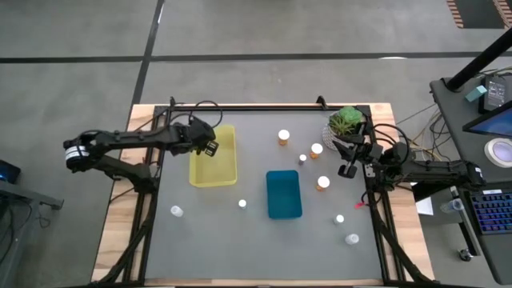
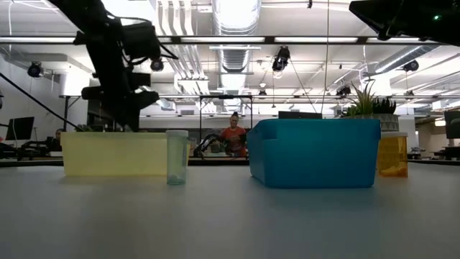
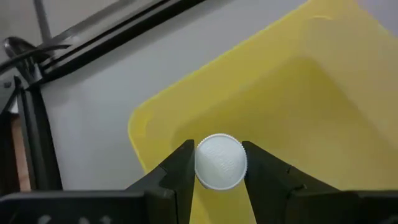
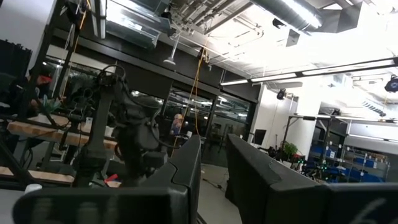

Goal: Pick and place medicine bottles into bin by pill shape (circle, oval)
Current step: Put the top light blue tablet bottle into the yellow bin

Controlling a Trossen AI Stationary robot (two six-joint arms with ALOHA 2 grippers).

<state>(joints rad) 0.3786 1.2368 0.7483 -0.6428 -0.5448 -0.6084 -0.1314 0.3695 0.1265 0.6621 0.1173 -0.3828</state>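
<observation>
My left gripper (image 3: 217, 147) is shut on a medicine bottle whose round white cap (image 3: 219, 160) faces the camera, above the yellow bin (image 1: 224, 164), near the bin's far end. In the high view this gripper (image 1: 210, 147) hangs over the bin's far left part. Several more medicine bottles stand on the grey table: orange ones (image 1: 283, 137) (image 1: 323, 183) at the far right, white ones (image 1: 242, 203) (image 1: 176, 211) nearer. A blue bin (image 1: 284, 194) sits mid-table. My right gripper (image 1: 346, 170) waits slightly open at the table's right, holding nothing. My left gripper pinches the bottle between its two fingers, which lie on opposite sides of the white cap's ribbed rim (image 3: 202, 163). The fingers slant downward toward the bin. The cap hides the bottle's body. The bottle hangs clear above the yellow bin's floor (image 3: 311, 106).
A potted green plant (image 1: 346, 122) stands at the table's far right corner, close to my right arm. In the low view a clear bottle (image 2: 177, 157) stands before the yellow bin (image 2: 115, 152), and an orange bottle (image 2: 392, 155) stands beside the blue bin (image 2: 314, 152).
</observation>
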